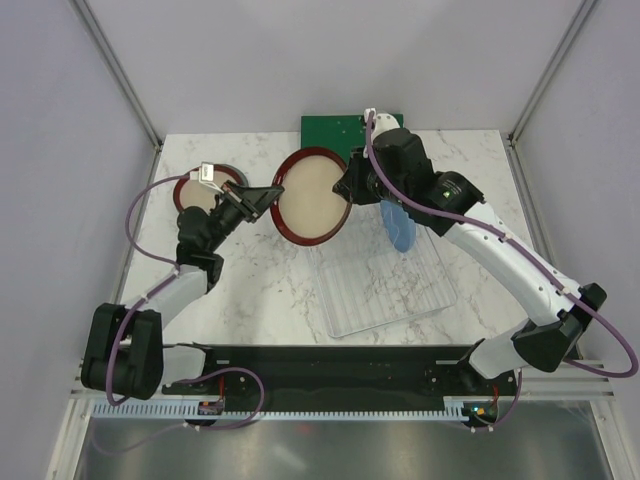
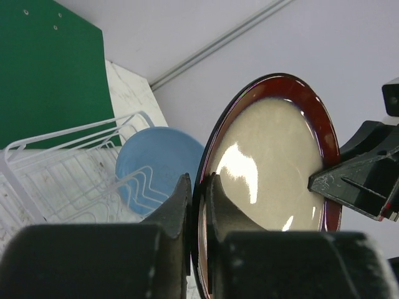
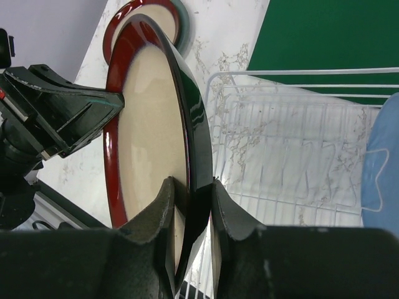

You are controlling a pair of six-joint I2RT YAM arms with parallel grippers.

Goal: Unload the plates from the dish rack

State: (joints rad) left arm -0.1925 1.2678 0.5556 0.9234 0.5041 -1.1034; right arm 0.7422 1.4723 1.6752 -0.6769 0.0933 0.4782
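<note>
A red-brown plate (image 1: 308, 197), cream-centred, hangs above the counter (image 1: 250, 290) by the far-left corner of the dish rack (image 1: 385, 285). Its opposite rims are pinched by the left end effector (image 1: 270, 192) and the right end effector (image 1: 345, 188). If both pull at once, the glossy rim could slip and the plate fall.

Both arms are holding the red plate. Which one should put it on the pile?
Probably the left. Its fingers pinch the red plate's rim, and the pile lies on its side, right under its arm. The right arm is farther away.
</note>
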